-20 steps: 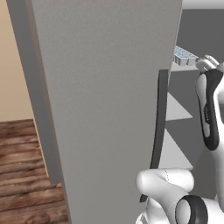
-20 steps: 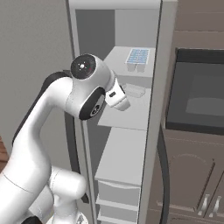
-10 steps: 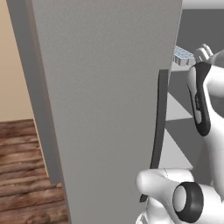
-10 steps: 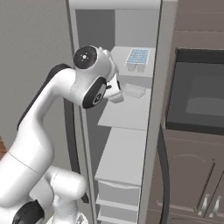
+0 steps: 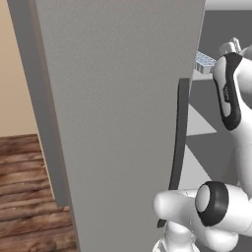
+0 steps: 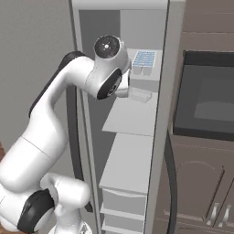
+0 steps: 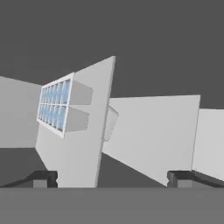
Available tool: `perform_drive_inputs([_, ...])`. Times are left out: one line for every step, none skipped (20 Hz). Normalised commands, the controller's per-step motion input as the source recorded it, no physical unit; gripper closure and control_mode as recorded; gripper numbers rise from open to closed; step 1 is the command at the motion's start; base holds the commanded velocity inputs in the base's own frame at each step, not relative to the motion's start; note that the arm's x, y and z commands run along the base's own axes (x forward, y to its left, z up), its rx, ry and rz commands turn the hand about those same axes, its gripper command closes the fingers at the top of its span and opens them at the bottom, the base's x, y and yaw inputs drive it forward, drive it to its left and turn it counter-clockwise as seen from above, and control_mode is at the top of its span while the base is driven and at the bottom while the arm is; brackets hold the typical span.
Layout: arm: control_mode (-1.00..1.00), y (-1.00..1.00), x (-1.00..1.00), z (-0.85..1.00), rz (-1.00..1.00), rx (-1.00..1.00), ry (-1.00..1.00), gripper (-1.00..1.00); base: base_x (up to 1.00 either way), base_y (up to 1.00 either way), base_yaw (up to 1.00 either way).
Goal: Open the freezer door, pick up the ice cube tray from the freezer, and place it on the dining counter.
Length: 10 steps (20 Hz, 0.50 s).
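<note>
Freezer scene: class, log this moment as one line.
door: tall grey freezer door open | target: pale blue gridded ice cube tray on upper shelf | gripper: open, empty, short of tray

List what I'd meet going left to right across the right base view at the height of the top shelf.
Closed fridge door → arm's wrist → ice cube tray on the freezer shelf → open freezer door → dark oven window.

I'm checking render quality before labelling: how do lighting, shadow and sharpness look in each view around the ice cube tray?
Left base view: flat, even light on the closed fridge door, no glare; ice cube tray small and soft. Right base view: soft shading, mild blur. Hand view: dim grey freezer interior, tray crisp, open gripper.
</note>
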Motion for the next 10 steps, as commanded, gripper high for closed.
perform_drive_inputs([-1.0, -0.41, 0.44, 0.0, 0.11, 0.2, 0.0, -1.0, 0.0, 0.0, 0.0])
perform_drive_inputs([-1.0, -0.39, 0.49, 0.0, 0.12, 0.17, 0.0, -1.0, 0.0, 0.0, 0.0])
perform_drive_inputs([-1.0, -0.31, 0.46, 0.0, 0.11, 0.13, 0.0, -1.0, 0.0, 0.0, 0.0])
perform_drive_inputs([-1.0, -0.21, 0.52, 0.0, 0.11, 0.1, 0.0, -1.0, 0.0, 0.0, 0.0])
perform_drive_inputs([-1.0, 0.0, 0.46, 0.0, 0.06, 0.05, 0.0, -1.0, 0.0, 0.0, 0.0])
perform_drive_inputs([-1.0, 0.0, 0.46, 0.0, 0.04, 0.03, 0.0, -1.0, 0.0, 0.0, 0.0])
perform_drive_inputs([-1.0, 0.0, 0.4, 0.0, 0.03, 0.02, 0.0, -1.0, 0.0, 0.0, 0.0])
perform_drive_inputs([-1.0, 0.0, 0.4, 0.0, 0.03, 0.03, 0.0, -1.0, 0.0, 0.0, 0.0])
perform_drive_inputs([-1.0, 0.0, 0.45, 0.0, 0.01, 0.04, -0.01, -1.0, 0.0, 0.0, 0.0])
perform_drive_inputs([-1.0, 0.0, 0.46, 0.0, 0.01, 0.03, -0.02, -1.0, 0.0, 0.0, 0.0])
